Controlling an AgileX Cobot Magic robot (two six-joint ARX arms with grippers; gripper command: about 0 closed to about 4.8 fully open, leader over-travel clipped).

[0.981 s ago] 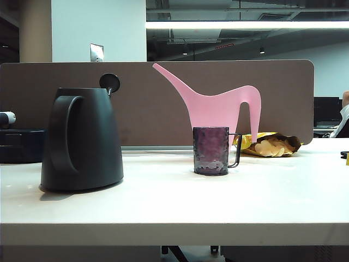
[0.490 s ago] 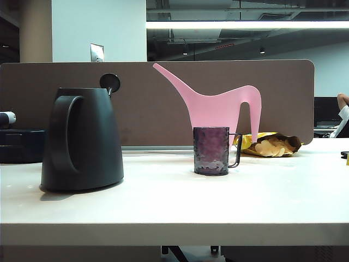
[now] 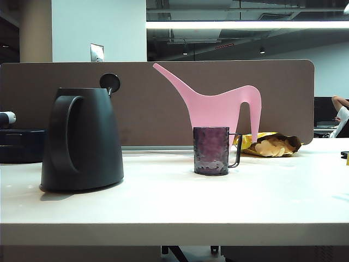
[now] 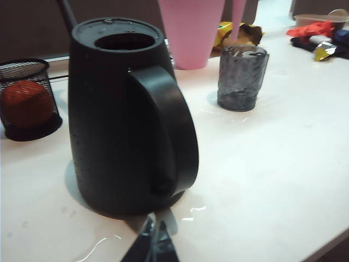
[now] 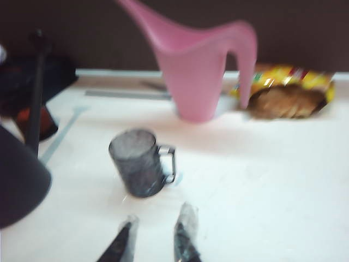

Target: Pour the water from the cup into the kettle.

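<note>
Though wrist-seen only, tools (image 4: 155, 240) (image 5: 155, 226) near kettle (image 4: 125, 120), still some way from cup (image 5: 136, 164)

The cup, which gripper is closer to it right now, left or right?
Right. The right gripper is still some way from the cup, jaws parted. The left gripper sits by the kettle, with the cup farther off beyond it.

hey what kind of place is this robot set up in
Probably an open-plan office. A brown desk divider backs the white table, a long ceiling strip light runs overhead, and a mesh pen holder stands near the kettle.
</note>
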